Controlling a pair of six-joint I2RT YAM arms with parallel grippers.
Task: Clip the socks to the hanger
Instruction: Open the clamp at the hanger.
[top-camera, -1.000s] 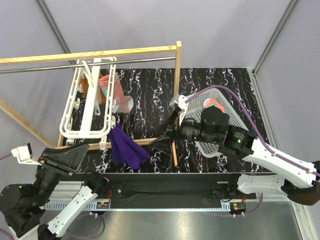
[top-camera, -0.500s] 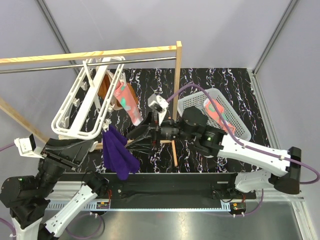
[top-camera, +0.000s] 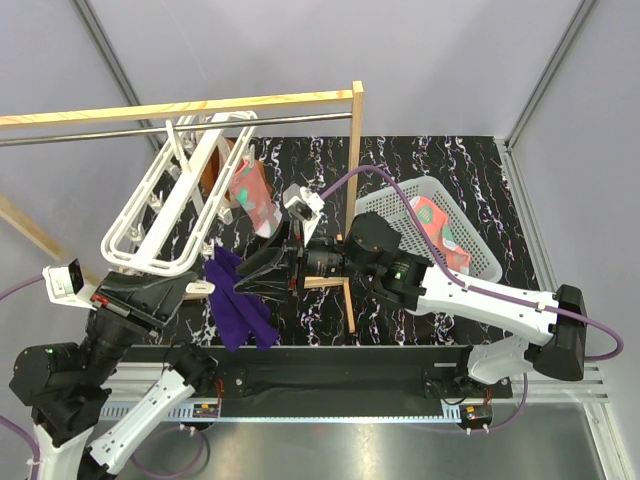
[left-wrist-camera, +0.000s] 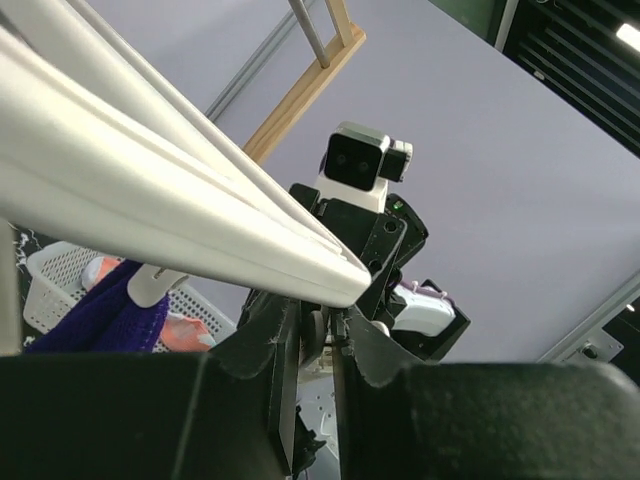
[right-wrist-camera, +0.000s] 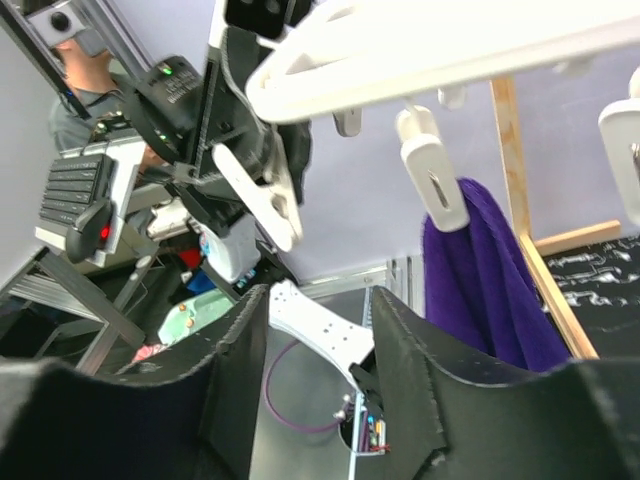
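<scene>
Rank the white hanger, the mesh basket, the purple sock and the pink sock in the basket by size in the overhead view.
1. The hanger and the basket: too close to rank, since the hanger hangs nearer the camera.
2. The purple sock.
3. The pink sock, only partly showing.

White hanger (top-camera: 186, 188), purple sock (top-camera: 236, 302) — black, white-veined table (top-camera: 420, 160).

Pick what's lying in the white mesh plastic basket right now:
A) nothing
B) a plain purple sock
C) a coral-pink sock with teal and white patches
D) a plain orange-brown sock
C: the top view shows the coral-pink sock with teal and white patches inside the white mesh plastic basket, while the plain purple sock hangs off the white plastic drying frame.
</scene>
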